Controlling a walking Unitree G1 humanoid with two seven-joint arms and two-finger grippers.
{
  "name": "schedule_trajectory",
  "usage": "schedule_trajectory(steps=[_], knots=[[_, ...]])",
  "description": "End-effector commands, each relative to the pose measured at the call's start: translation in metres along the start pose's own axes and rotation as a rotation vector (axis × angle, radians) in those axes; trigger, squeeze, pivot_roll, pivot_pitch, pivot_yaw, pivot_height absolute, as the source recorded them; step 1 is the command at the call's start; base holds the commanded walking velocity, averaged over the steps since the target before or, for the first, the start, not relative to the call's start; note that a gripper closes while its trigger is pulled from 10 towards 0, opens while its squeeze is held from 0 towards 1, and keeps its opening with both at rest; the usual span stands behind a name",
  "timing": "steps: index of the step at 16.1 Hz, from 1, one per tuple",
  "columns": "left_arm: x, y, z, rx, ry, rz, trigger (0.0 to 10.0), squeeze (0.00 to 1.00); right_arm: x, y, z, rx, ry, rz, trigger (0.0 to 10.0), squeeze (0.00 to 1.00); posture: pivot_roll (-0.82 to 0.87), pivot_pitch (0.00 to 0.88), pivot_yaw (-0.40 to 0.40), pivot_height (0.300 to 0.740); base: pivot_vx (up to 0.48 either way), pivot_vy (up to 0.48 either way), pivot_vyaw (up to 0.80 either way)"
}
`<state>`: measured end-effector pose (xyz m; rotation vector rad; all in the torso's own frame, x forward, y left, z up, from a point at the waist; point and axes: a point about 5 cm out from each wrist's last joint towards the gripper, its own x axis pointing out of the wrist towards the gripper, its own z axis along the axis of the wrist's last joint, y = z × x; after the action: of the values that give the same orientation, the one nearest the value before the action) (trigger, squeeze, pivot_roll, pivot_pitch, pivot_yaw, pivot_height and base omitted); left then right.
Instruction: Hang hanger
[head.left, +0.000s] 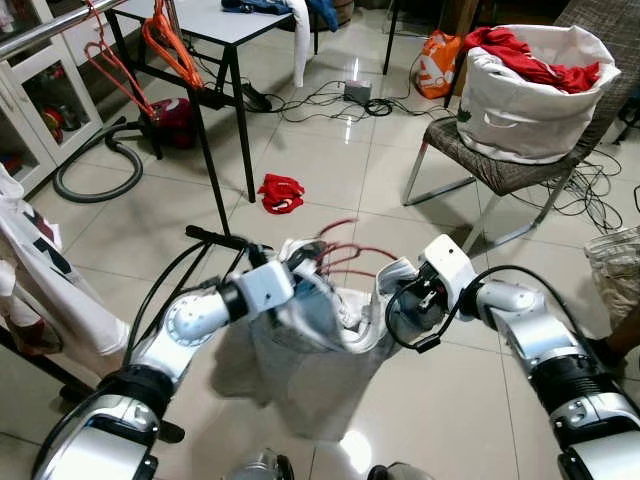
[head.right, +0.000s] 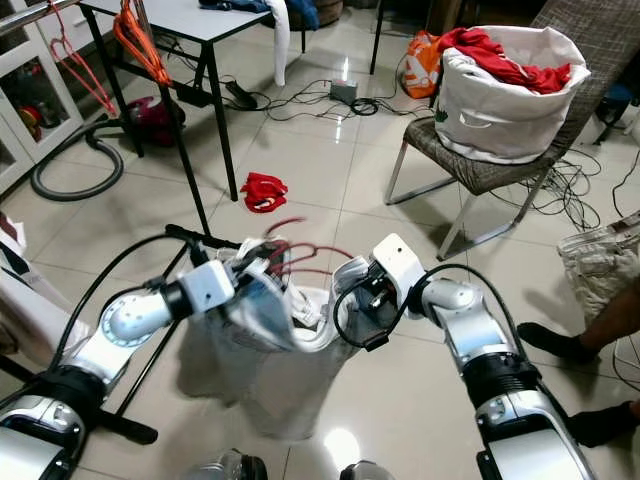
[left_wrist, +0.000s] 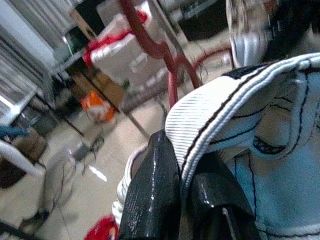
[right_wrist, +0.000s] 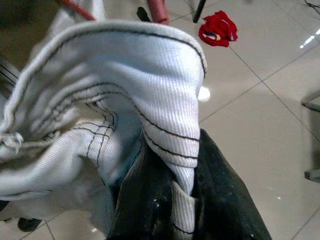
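Note:
A white and pale-blue garment (head.left: 300, 365) hangs between my two grippers, low over the tiled floor. A red hanger (head.left: 345, 250) pokes out of its waist opening, its hook blurred. My left gripper (head.left: 300, 265) is shut on the waistband, with the hanger's red wire (left_wrist: 165, 50) just beyond its fingertips (left_wrist: 155, 195). The right gripper (head.left: 388, 292) is shut on the other side of the waistband (right_wrist: 165, 90). A silver clothes rail (head.left: 45, 28) with red and orange hangers (head.left: 165, 40) runs across the far left.
A black rack bar (head.left: 215, 238) crosses just ahead of my left arm. Another white garment (head.left: 40, 285) hangs at left. A chair holds a white laundry basket (head.left: 530, 95). A red cloth (head.left: 281, 192), vacuum hose (head.left: 95, 175) and cables lie on the floor. A person's leg (head.right: 600, 320) is at right.

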<state>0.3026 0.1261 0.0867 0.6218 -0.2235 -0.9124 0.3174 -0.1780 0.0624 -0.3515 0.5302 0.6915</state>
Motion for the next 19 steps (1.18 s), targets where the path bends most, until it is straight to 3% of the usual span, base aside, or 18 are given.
schedule_trajectory(steps=[1,4,5,6,10,19], knots=[[0.024,-0.014,0.025,0.034,-0.125,-0.086,0.0,0.00,0.014,0.014,0.034,-0.063,-0.135,0.054,10.0,0.00,-0.04,0.001,0.015,0.740,0.000,0.000,0.00],[0.021,-0.011,0.016,0.018,-0.054,-0.053,0.0,0.00,0.020,0.016,0.035,-0.017,-0.148,0.003,10.0,0.00,-0.05,0.000,0.012,0.740,0.000,0.000,0.00],[0.020,-0.007,0.012,0.019,-0.016,-0.028,3.5,0.00,0.022,0.021,0.034,-0.003,-0.151,0.017,10.0,0.00,-0.04,0.000,0.011,0.740,0.000,0.000,0.00],[0.020,-0.004,0.008,0.025,0.024,-0.023,9.7,0.00,0.023,0.027,0.031,0.001,-0.147,0.038,10.0,0.00,-0.04,0.000,0.010,0.740,0.000,0.000,0.00],[0.017,-0.005,-0.001,0.025,0.097,-0.047,10.0,0.00,0.025,0.033,0.030,0.008,-0.149,0.065,10.0,0.00,-0.05,0.000,0.007,0.740,0.000,0.000,0.00],[0.017,0.001,-0.004,0.083,0.141,-0.012,10.0,0.00,0.032,0.051,0.029,0.028,-0.152,0.118,10.0,0.00,-0.05,0.000,0.005,0.740,0.000,0.000,0.00]])
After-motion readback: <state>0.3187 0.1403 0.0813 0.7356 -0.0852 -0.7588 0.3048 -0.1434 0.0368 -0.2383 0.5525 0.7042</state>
